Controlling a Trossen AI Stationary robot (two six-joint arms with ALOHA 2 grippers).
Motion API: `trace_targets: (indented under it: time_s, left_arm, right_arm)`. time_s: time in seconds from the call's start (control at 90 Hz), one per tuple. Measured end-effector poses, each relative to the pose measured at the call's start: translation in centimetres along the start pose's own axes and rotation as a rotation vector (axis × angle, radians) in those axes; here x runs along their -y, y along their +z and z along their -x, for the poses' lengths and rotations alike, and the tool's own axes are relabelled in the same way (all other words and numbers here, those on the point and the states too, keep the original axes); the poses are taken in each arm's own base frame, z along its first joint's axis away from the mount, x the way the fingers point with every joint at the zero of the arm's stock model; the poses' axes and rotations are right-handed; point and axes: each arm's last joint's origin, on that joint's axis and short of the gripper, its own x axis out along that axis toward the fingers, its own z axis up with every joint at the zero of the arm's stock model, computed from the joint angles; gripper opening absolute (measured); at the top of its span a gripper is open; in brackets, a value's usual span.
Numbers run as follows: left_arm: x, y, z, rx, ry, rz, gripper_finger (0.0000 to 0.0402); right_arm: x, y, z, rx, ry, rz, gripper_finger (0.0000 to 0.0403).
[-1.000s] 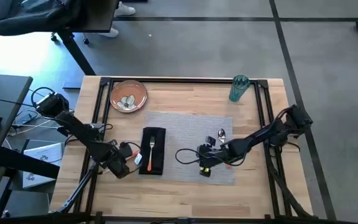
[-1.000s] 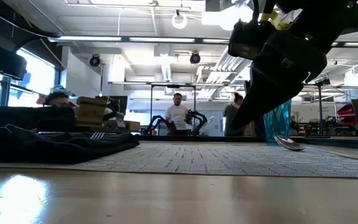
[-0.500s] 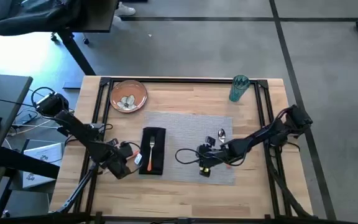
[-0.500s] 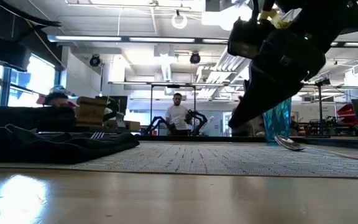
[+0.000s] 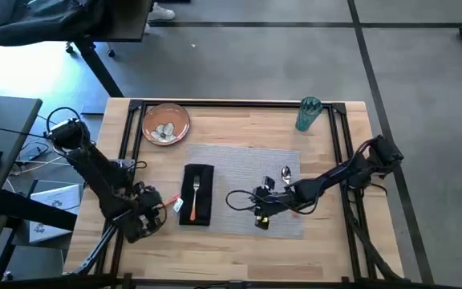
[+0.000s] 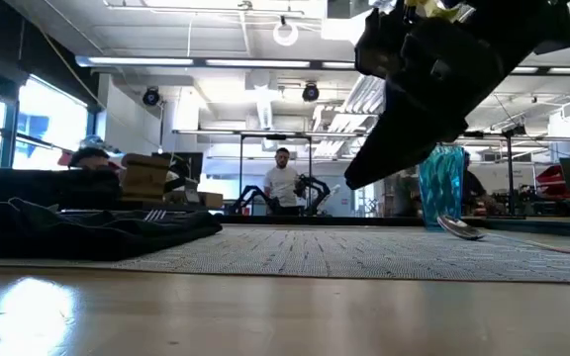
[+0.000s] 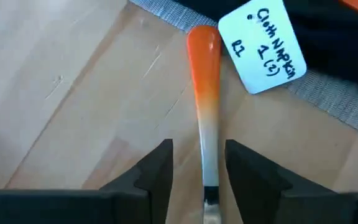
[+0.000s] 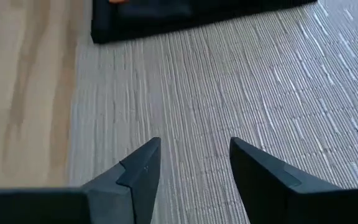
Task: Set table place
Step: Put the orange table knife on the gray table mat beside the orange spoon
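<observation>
Left gripper [image 7: 197,171] fingers narrowly straddle orange-handled knife [image 7: 205,93] | stiff, slick, light: pinch mid-handle | right gripper [image 8: 194,165] spread, empty, over placemat [image 8: 260,93]

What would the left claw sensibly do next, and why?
Probably close on the orange-handled utensil and lift it. The left claw is open, with a finger either side of the handle, and the utensil lies on the bare table by the mat edge.
</observation>
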Motion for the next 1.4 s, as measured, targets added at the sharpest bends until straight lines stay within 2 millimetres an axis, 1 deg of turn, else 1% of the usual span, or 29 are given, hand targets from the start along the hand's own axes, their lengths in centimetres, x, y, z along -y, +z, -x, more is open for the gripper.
trace_targets:
  time_s: [0.1, 0.189, 0.322, 0.456, 0.556, 0.633, 0.711, 0.811, 0.844, 0.967, 1.056, 1.278, 1.4]
  left_arm:
    - [-0.5, -1.1, 0.1, 0.044, -0.019, -0.001, 0.0129]
    - [-0.8, -2.2, -0.1, 0.086, -0.078, 0.02, 0.0129]
    - [-1.4, -3.4, -1.3, 0.104, -0.142, 0.03, 0.0129]
    - [-1.9, -3.9, -2.2, 0.13, -0.12, 0.015, 0.0129]
    - [-1.9, -4.0, -2.4, 0.136, -0.108, -0.038, 0.0127]
    - [-1.9, -4.1, -2.5, 0.148, -0.101, -0.088, 0.0113]
    - [-1.9, -4.2, -2.8, 0.164, -0.09, -0.11, 0.0081]
    - [-1.8, -4.3, -3.0, 0.188, -0.082, -0.094, 0.0023]
    - [-1.8, -4.3, -3.1, 0.19, -0.081, -0.085, 0.0014]
    - [-1.7, -4.3, -3.2, 0.204, -0.093, -0.024, 0.0009]
    - [-1.3, -4.2, -2.9, 0.201, -0.097, 0.034, 0.0005]
    - [0.4, -2.9, -2.0, 0.128, -0.055, 0.2, 0.0001]
    - [1.9, -1.8, -1.9, 0.089, -0.056, 0.32, 0.0003]
  right_arm:
    - [0.0, 0.2, 0.0, 0.015, 0.003, -0.007, 0.0171]
    - [-0.1, 0.3, 0.0, 0.031, 0.009, -0.008, 0.0171]
    - [0.0, 0.4, -0.1, 0.034, 0.006, -0.009, 0.0171]
    - [0.3, 0.5, -0.2, 0.035, -0.002, -0.012, 0.0171]
    - [0.5, 0.6, -0.2, 0.034, -0.007, -0.018, 0.0171]
    - [0.5, 0.6, -0.2, 0.035, -0.007, -0.018, 0.0171]
    - [0.5, 0.6, -0.2, 0.037, -0.011, -0.017, 0.0171]
    - [0.5, 0.6, -0.2, 0.04, -0.018, -0.002, 0.0171]
    - [0.5, 0.6, -0.2, 0.041, -0.02, -0.001, 0.0171]
    - [0.5, 0.6, -0.2, 0.041, -0.02, 0.0, 0.0171]
    - [0.5, 0.6, -0.2, 0.041, -0.02, 0.0, 0.0171]
    - [0.6, 0.6, -0.2, 0.043, -0.025, -0.001, 0.0171]
    - [0.6, 0.6, -0.2, 0.048, -0.037, 0.0, 0.0171]
